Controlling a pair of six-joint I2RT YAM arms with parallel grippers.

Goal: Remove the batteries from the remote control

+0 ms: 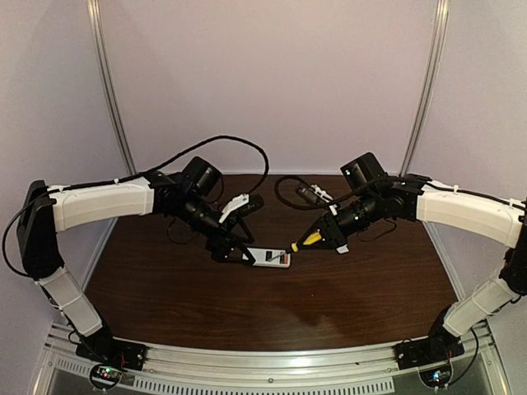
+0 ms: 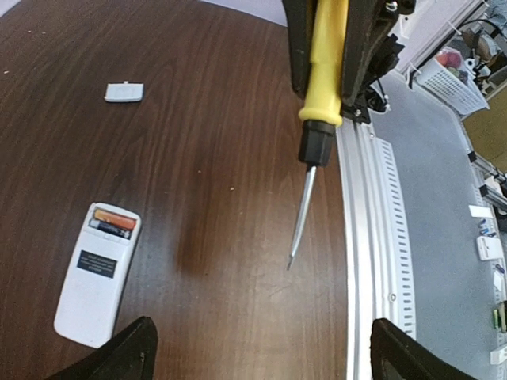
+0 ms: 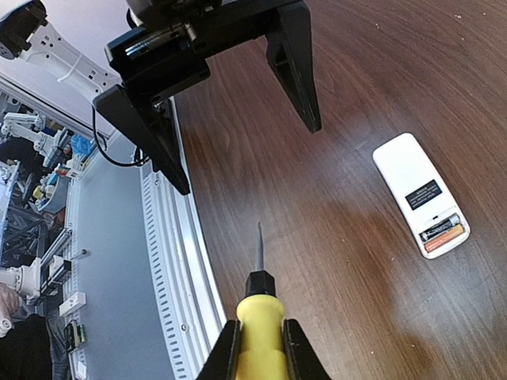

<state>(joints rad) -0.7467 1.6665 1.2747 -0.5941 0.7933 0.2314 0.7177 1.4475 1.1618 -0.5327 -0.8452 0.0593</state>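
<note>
**Item 1.** Flat white rectangular remote control (image 2: 97, 277): lies on the dark brown wooden surface (image 1: 247, 313), battery bay uncovered at 1 end.

**Item 2.** 2 thin cylindrical batteries (image 2: 115, 222), 1 orange-copper and 1 dark: both seated side by side in that bay.

**Item 3.** Left gripper (image 3: 247, 154): jaws wide apart, nothing between them, hovering near the remote.

**Item 4.** Right gripper (image 3: 257, 348): clamped on the yellow-handled screwdriver (image 3: 260, 305), blade aimed past the remote.

**Handling note (judgement).** Prying is the likely step. The left gripper would do best to steady the remote's closed end. The blade should then slip under 1 battery end at a shallow angle, so that neither cell nor remote skids.

**View notes.**
- Only the left wrist view and the top view show the small white cover piece (image 2: 124, 93), well apart from the remote.
- Only the right wrist view shows both left jaws in full.
- The top view shows both arms converging, but the batteries are probably too small to make out there.
</note>
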